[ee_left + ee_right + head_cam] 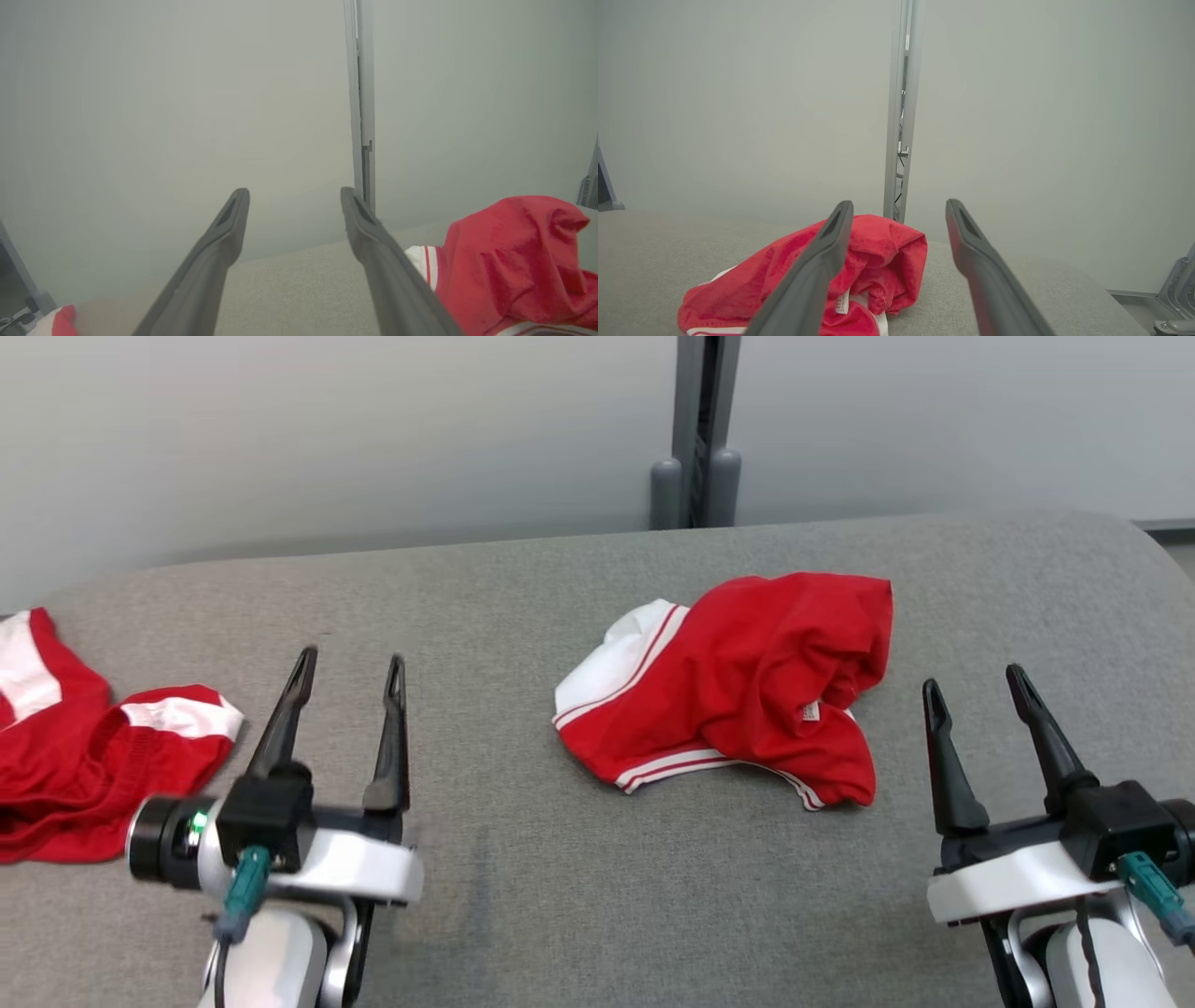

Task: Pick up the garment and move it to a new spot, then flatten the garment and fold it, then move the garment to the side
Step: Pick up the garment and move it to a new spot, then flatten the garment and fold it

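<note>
A crumpled red fabric garment point(738, 686) with white side panels and striped trim lies bunched on the grey cloth-covered table point(523, 877), right of centre and touching neither arm. The left gripper point(351, 658) and right gripper point(973, 679) hover empty on either side, long dark fingers spread wide. A second red-and-white garment point(84, 756) sits heaped at the table's left edge

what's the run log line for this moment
phase: pre-grasp | garment: crumpled, mid table | left jaws: open, empty | right jaws: open, empty | other garment: table's left edge
</note>
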`<state>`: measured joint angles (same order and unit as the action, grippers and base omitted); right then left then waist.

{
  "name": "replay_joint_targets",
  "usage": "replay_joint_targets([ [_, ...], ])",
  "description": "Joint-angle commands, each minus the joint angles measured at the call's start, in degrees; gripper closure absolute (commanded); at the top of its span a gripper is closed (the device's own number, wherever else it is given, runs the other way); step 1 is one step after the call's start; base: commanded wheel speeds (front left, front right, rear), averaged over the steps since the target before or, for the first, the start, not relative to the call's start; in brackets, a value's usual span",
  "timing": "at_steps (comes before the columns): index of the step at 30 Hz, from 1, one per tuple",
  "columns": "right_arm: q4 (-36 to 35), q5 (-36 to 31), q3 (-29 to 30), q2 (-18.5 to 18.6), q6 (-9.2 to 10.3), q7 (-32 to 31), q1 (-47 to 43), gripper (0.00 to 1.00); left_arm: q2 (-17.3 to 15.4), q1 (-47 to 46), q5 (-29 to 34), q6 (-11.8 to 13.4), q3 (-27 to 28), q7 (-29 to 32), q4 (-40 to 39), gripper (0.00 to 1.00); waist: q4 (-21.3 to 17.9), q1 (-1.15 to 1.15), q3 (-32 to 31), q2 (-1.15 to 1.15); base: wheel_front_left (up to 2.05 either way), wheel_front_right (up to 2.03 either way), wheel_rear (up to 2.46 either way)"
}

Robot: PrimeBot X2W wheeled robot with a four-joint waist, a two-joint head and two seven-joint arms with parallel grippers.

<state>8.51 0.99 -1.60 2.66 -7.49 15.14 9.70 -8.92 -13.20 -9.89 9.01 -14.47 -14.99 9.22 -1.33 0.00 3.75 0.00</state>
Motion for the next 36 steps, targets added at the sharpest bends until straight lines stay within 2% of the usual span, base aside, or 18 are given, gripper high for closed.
replay_joint_targets([
  [1,-0.1,-0.2,0.1,0.4,0.00,0.1,-1.0,0.00,-0.3,1.5,1.2,0.1,0.3,-0.2,-1.1,0.00,1.2,0.00,-1.3,0.00,0.00,0.00,0.00],
  [7,0.5,-0.4,-1.1,0.4,0.00,0.1,-2.9,0.00,1.9,7.9,3.2,1.3,1.2,-0.2,-3.2,0.00,2.3,0.00,-2.7,0.00,0.00,0.00,0.00],
  [12,0.7,0.0,-1.7,0.4,0.00,0.1,-2.9,0.00,3.5,9.5,4.2,1.7,2.0,-0.2,-3.2,0.00,2.8,0.00,-2.8,0.00,0.00,0.00,0.00],
  [36,1.5,0.8,-1.8,0.4,-0.01,0.1,-2.3,0.00,5.1,9.9,6.9,-0.9,3.9,-0.2,-1.8,0.00,2.5,0.00,-2.8,0.00,0.00,0.00,0.00],
])
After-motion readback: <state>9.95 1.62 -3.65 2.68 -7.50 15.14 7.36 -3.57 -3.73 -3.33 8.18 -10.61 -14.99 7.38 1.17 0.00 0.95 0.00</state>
